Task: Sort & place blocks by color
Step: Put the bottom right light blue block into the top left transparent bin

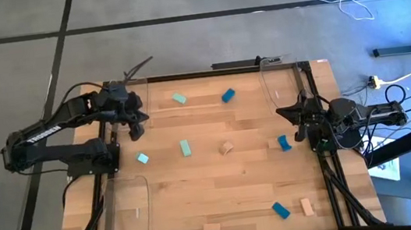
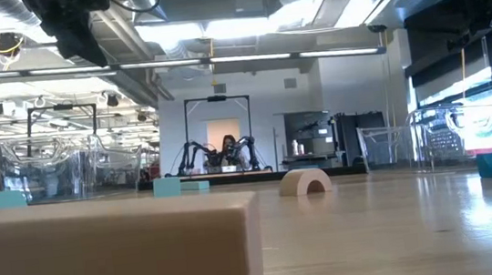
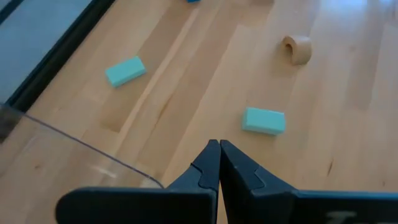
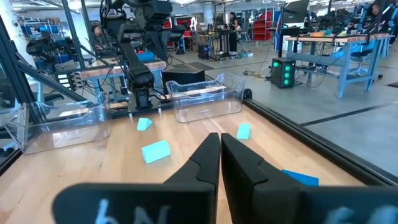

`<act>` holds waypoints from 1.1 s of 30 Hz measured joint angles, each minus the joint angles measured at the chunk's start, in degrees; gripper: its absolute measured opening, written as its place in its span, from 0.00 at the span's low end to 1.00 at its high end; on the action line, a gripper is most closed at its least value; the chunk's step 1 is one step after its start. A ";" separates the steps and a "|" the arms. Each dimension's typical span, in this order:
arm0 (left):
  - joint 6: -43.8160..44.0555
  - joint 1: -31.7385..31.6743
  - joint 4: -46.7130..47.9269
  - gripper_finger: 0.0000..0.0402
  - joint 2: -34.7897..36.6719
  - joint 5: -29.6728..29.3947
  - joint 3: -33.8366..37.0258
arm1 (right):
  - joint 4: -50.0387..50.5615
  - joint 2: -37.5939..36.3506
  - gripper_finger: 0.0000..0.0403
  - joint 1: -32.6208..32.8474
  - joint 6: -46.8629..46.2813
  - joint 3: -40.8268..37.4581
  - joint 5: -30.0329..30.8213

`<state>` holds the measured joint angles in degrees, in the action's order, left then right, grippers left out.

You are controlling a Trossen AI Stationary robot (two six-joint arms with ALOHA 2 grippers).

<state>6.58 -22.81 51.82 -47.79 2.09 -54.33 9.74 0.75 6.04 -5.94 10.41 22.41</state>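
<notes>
Nine blocks (image 1: 185, 147) lie scattered across the desk (image 1: 224, 199), three teal, three blue, three wood, with open room between them, while both grippers, left (image 1: 135, 126) and right (image 1: 297, 122), hover clenched and empty at opposite desk edges.

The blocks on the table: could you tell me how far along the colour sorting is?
Nothing looks sorted: the blocks lie scattered in mixed colours across the table. Nothing is in hand; the left gripper and right gripper are shut and empty at opposite edges. All sorting remains.
</notes>
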 joint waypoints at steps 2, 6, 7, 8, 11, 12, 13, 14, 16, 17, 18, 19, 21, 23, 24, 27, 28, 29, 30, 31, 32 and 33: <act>2.29 0.00 0.01 0.00 -0.05 0.42 0.00 | 0.00 0.00 0.04 0.00 0.01 0.00 0.00; 8.08 0.00 0.33 0.00 -0.71 1.25 0.00 | 0.00 0.00 0.04 0.00 0.16 0.00 0.00; 9.32 0.00 0.39 0.00 -0.60 1.33 0.00 | 0.00 0.00 0.04 0.00 0.17 0.00 0.00; 10.67 0.00 0.48 0.01 -0.57 1.34 0.00 | 0.00 0.00 0.04 0.00 0.17 0.00 0.00; 13.90 0.00 1.08 0.06 -1.02 1.51 0.00 | 0.00 0.00 0.04 0.00 0.16 0.00 0.00; 14.69 0.00 1.16 0.08 -1.48 1.73 0.00 | 0.00 0.00 0.04 0.00 0.16 0.00 0.00; 15.71 0.00 1.43 0.10 -1.84 1.95 0.00 | 0.00 0.00 0.04 0.00 0.16 0.00 0.00; 16.67 0.00 1.85 0.12 -2.02 2.07 0.02 | -0.02 0.00 0.04 0.00 0.16 0.00 0.00; 18.70 0.00 1.85 0.16 -1.99 2.18 0.01 | -0.02 0.00 0.04 0.00 0.16 0.00 0.00; 19.79 0.00 1.74 0.18 -2.22 2.56 -0.02 | -0.02 0.00 0.04 0.00 0.16 0.00 0.00; 20.60 0.00 1.80 0.19 -2.40 3.17 -0.02 | -0.02 0.00 0.04 0.00 0.01 0.00 0.00; 21.63 0.00 1.79 0.21 -2.59 3.50 -0.01 | -0.02 0.00 0.04 0.00 -0.24 0.00 0.00; 24.16 0.02 1.63 0.22 -2.58 3.44 0.00 | -0.02 0.00 0.04 0.00 -1.11 -0.02 0.15; 26.00 0.00 0.98 0.22 -2.89 3.22 0.00 | 0.00 0.00 0.04 0.00 -1.33 -0.02 0.39; 26.92 0.00 0.95 0.23 -3.09 3.17 0.00 | 0.00 0.00 0.04 0.00 -1.33 -0.02 0.42; 31.30 0.00 0.91 0.23 -2.90 3.18 0.00 | 0.72 0.00 0.04 0.01 -1.91 -0.02 0.45; 32.65 0.00 0.88 0.23 -2.94 3.17 0.00 | 1.52 0.01 0.04 0.00 -2.98 -0.02 0.44; 33.90 0.00 0.88 0.23 -3.04 3.18 0.00 | 2.32 0.23 0.04 0.00 -4.37 -0.02 0.51; 35.18 0.00 0.88 0.22 -3.04 3.29 0.00 | 3.23 0.53 0.04 0.00 -5.99 -0.02 0.63; 36.63 0.00 0.79 0.22 -3.00 3.59 0.00 | 4.10 0.89 0.04 0.01 -7.57 -0.05 1.15; 38.35 0.13 0.62 0.22 -2.97 3.69 0.00 | 4.76 1.34 0.04 0.02 -8.89 -0.07 2.01; 40.16 0.49 0.28 0.22 -3.01 3.58 0.00 | 5.20 1.73 0.04 0.01 -9.77 -0.07 2.94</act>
<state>46.73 -22.32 52.11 -50.80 5.67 -54.33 14.94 2.48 6.05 -15.71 10.35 25.35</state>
